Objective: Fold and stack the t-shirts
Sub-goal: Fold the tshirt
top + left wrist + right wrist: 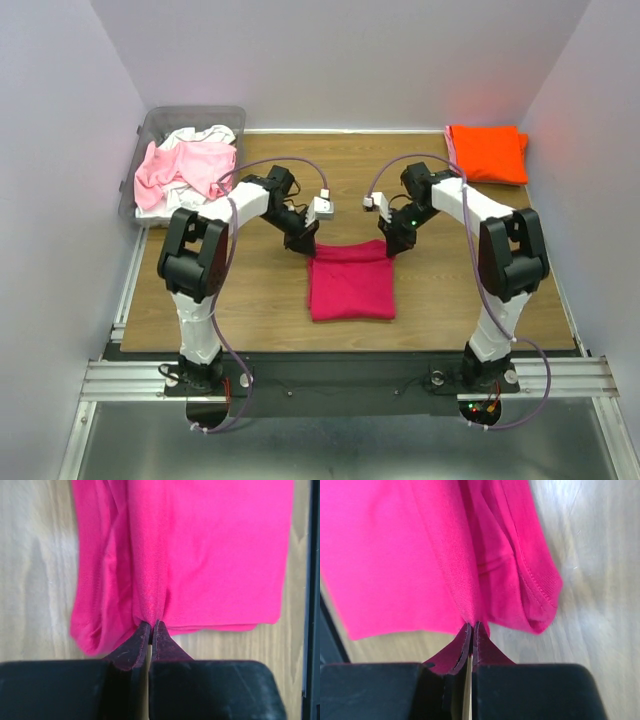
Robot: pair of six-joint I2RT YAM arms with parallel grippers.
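Left pincer (151, 626): clenched on a tuck of the magenta shirt (350, 290), fabric pulled to a ridge between the tips. Right pincer (471, 627): likewise clenched on the same shirt. You hold its far edge at both ends, left pincer near the left corner and right pincer near the right.

Key relation: the shirt lies flat and folded on the worktop (450, 300), centre, stretching from both pincers back toward the arm bases. Its longer side appears to run left to right, along the line between your two pincers. Neither arm is nearer; the grip is even.

Outward: the orange shirt (487, 153) lies folded at the far right corner, well apart and nearer your right arm. Judged the likely stack spot. The bare wood between carries nothing, though the right arm's own elbow sits on that side. The bin (148, 130) stands at the far left with a pink shirt (180, 172) and a white shirt (205, 135) crumpled inside, not yet folded.
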